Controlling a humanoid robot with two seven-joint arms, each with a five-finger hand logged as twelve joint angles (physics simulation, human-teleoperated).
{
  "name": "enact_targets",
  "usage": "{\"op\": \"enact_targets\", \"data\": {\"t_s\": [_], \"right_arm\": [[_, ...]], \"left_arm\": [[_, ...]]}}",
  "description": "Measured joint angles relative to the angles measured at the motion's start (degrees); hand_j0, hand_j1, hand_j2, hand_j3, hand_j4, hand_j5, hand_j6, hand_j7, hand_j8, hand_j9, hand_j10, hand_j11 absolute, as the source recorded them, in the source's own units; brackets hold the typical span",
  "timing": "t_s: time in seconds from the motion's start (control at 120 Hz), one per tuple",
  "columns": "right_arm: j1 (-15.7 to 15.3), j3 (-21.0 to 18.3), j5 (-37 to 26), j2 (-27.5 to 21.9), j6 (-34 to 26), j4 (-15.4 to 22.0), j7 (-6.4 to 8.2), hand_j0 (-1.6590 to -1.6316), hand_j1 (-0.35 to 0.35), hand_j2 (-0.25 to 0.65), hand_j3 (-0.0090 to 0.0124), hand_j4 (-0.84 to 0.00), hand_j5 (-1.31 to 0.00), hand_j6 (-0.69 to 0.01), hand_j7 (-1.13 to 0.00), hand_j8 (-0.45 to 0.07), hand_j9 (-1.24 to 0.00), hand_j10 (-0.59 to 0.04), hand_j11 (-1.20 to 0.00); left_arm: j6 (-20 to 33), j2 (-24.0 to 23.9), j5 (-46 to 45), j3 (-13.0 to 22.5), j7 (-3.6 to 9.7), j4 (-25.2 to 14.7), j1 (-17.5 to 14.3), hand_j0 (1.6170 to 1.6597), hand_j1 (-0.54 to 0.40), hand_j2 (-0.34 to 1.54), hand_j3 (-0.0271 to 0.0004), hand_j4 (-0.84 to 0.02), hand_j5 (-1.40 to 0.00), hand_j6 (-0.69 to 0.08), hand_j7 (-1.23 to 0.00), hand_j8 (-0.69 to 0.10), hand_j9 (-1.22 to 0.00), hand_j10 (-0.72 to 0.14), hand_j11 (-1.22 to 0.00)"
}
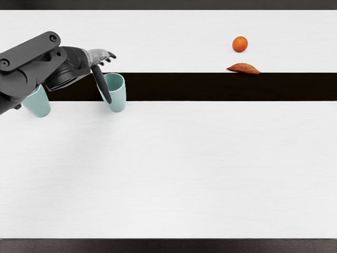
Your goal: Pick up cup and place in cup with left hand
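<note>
Left hand (95, 59), entering with its grey arm (32, 51) from the left, is set wide. Its fingers are spread and reach toward the right, their dark tips parted, while one long dark digit (102, 85) points down toward the desk's near edge. The hand lies over the left part of the desk (174, 168), closer to the far edge than to the near one.

Near cup (119, 97), pale green-blue, stands upright with its mouth upward, just beside the hand. The long digit crosses in front of its left side; whether the two touch cannot be told from this view. The cup's upper part lies against the dark band (179, 87) that runs across the desk parallel to the far edge, and its base shows against the white surface on the near side.

Second cup (38, 103), of the same colour, stands farther left, partly hidden by the arm. Its lower part is visible, its rim is covered, and the two cups are apart.

Orange (240, 44) lies well to the right, between the far edge and the band. Sweet potato (244, 68), reddish brown with pointed ends, lies just nearer, at the band's far border.
</note>
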Motion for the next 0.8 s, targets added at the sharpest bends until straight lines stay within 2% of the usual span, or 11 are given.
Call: {"op": "enact_targets", "data": {"t_s": [0.267, 0.367, 0.433, 0.475, 0.533, 0.608, 0.8], "right_arm": [[0.0, 0.0, 0.0, 0.0, 0.0, 0.0, 0.0, -1.6581, -0.349, 0.0, 0.0, 0.0, 0.0, 0.0, 0.0, 0.0, 0.0, 0.0, 0.0], [0.0, 0.0, 0.0, 0.0, 0.0, 0.0, 0.0, -1.6581, -0.349, 0.0, 0.0, 0.0, 0.0, 0.001, 0.0, 0.0, 0.0, 0.0, 0.0], [0.0, 0.0, 0.0, 0.0, 0.0, 0.0, 0.0, -1.6581, -0.349, 0.0, 0.0, 0.0, 0.0, 0.001, 0.0, 0.0, 0.0, 0.0, 0.0], [0.0, 0.0, 0.0, 0.0, 0.0, 0.0, 0.0, -1.6581, -0.349, 0.0, 0.0, 0.0, 0.0, 0.0, 0.0, 0.0, 0.0, 0.0, 0.0], [0.0, 0.0, 0.0, 0.0, 0.0, 0.0, 0.0, -1.6581, -0.349, 0.0, 0.0, 0.0, 0.0, 0.0, 0.0, 0.0, 0.0, 0.0, 0.0], [0.0, 0.0, 0.0, 0.0, 0.0, 0.0, 0.0, -1.6581, -0.349, 0.0, 0.0, 0.0, 0.0, 0.001, 0.0, 0.0, 0.0, 0.0, 0.0], [0.0, 0.01, 0.0, 0.0, 0.0, 0.0, 0.0, -1.6581, -0.349, 0.0, 0.0, 0.0, 0.0, 0.0, 0.0, 0.0, 0.0, 0.0, 0.0]], "left_arm": [[1.78, -1.09, 0.03, 1.2, 0.0, 0.74, 0.07, 1.6581, 0.118, 0.04, 0.0, -0.196, -0.25, -0.197, -0.25, -0.197, -0.25, -0.195, -0.25], [4.4, -2.36, -0.01, 3.2, 0.0, 0.81, 0.01, 1.6581, 0.084, 0.05, 0.0, -0.221, -0.28, -0.222, -0.28, -0.221, -0.28, -0.22, -0.28], [5.51, -2.37, -0.04, 4.06, 0.0, 0.82, 0.0, 1.6581, 0.012, 0.09, 0.0, -0.233, -0.3, -0.234, -0.3, -0.233, -0.3, -0.231, -0.3], [5.93, -2.37, -0.03, 4.39, -0.01, 0.82, 0.07, 1.6584, -0.066, 0.12, 0.0, -0.246, -0.32, -0.246, -0.32, -0.245, -0.32, -0.243, -0.32], [6.24, -2.41, -0.01, 4.7, 0.0, 0.84, 0.09, 1.6582, -0.102, 0.14, 0.0, -0.261, -0.34, -0.262, -0.34, -0.262, -0.34, -0.26, -0.34], [6.44, -2.39, -0.02, 4.91, 0.01, 0.84, 0.09, 1.6581, -0.142, 0.16, 0.0, -0.278, -0.37, -0.279, -0.36, -0.279, -0.36, -0.278, -0.37], [6.47, -2.46, -0.09, 5.06, 0.01, 0.74, 0.17, 1.6566, -0.164, 0.17, 0.0, -0.337, -0.45, -0.323, -0.45, -0.336, -0.45, -0.337, -0.45]]}}
